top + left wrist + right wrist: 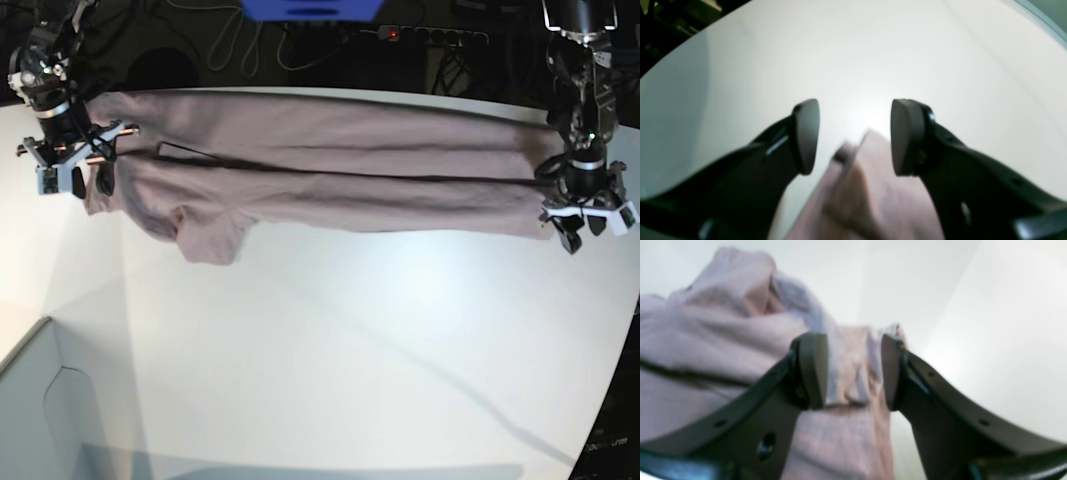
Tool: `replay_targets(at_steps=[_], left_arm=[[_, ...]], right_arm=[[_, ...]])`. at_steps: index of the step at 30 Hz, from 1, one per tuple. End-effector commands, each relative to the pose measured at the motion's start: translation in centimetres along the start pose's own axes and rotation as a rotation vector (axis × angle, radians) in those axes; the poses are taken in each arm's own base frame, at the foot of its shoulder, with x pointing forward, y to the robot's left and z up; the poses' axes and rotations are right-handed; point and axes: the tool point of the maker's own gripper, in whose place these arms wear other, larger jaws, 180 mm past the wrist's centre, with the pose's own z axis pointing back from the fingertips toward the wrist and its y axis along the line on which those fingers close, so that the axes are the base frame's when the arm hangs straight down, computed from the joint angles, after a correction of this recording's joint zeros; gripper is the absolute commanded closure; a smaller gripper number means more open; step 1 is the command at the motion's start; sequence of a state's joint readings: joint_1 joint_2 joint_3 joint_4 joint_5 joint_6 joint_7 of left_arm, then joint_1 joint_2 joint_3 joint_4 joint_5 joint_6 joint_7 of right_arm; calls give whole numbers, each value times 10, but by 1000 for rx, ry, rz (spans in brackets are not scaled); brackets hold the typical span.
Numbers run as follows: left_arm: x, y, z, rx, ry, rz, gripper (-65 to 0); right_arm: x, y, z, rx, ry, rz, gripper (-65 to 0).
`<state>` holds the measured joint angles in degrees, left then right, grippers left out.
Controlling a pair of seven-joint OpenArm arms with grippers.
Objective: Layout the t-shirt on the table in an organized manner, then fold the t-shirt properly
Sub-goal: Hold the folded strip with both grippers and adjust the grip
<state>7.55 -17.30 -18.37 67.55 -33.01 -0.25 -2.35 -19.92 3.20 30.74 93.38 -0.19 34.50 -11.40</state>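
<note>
While stretched sideways across the far part of the worktop (330,340), the t-shirt (330,175) spans both arms. Right gripper (853,371): jaws parted, cloth between them. Left gripper (855,136): jaws parted, over the shirt's pointed end.

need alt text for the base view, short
A dusty pink t-shirt lies stretched in a long folded band across the far side of a white table. The right gripper is at its left end and the left gripper at its right end. A pale box corner sits at lower left.
</note>
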Motion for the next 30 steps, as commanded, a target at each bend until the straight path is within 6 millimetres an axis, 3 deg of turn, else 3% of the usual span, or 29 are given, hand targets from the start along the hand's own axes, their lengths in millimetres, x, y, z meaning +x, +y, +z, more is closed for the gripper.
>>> replay_targets(at_steps=[1,5,9,12,22,26,30], left_arm=[[15,1,-9,3,-41,-3,-328],[6,5,-28,37,-7,21,-328],[-14,-11,-41,1,115,-13,-312],[-15,-19,-47,-13,137,-16,-276],[-16,-19,-47,-14,143,-19,-267],[-36,-20,-45,-17,196,-42,-266],[-43,-30,-45,-42,214,-66,-263]], right_arm=[[14,-3,2,-2,-46,11,-267],[13,-4,2,-2,-43,12,-267],[13,-4,2,-2,-43,12,-267],[13,-4,1,-2,-45,12,-267],[16,-4,0,-3,-51,12,-267],[16,-3,-1,-1,-52,10,-267],[19,-4,-2,-2,-60,11,-267]])
